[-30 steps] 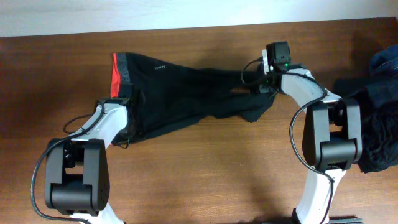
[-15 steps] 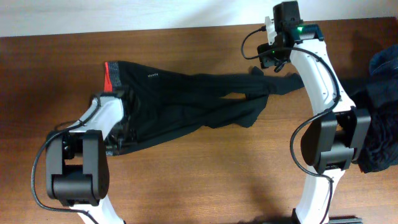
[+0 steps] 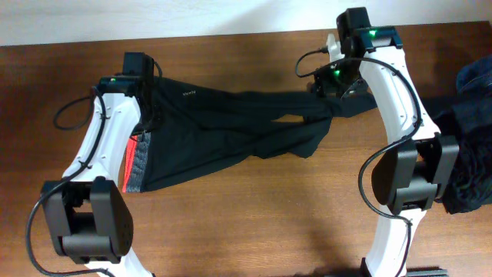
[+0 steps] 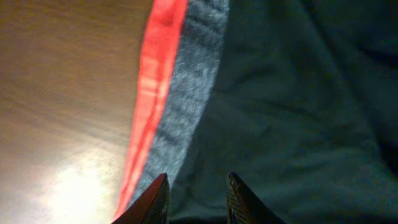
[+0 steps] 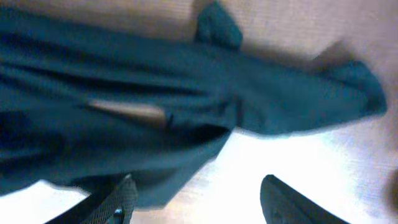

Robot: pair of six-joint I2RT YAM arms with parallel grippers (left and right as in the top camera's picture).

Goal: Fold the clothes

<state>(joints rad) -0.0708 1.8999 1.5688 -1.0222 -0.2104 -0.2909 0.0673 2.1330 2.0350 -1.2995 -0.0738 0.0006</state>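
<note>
Pants (image 3: pixel 223 123), black and long, lie stretched left to right across the wooden table (image 3: pixel 254 223). The waist end is at the left and the legs run toward the upper right. The grey waistband (image 3: pixel 137 158) with its red edge (image 3: pixel 128 154) sits at the lower left of the garment, running roughly front to back, right beside the left arm (image 3: pixel 100 146). That arm reaches over the waist end, with its wrist at the top left corner of the fabric.

Left gripper (image 4: pixel 196 186), in the left wrist view: fingertips slightly apart with a narrow gap, dark fabric showing between them, nothing visibly pinched. It is just right of the grey band. Can't tell whether the tips touch the cloth.

Right gripper (image 5: pixel 198 183), in the right wrist view: fingers spread wide, holding nothing, hovering over the leg ends and bare table. The legs lie loose and rumpled there, and a small slit between them shows wood. From overhead, the right arm (image 3: pixel 392 77) bends in above the leg ends.

Heap of dark and blue garments (image 3: pixel 473 138) sits at the right table edge, apart from the pants.
</note>
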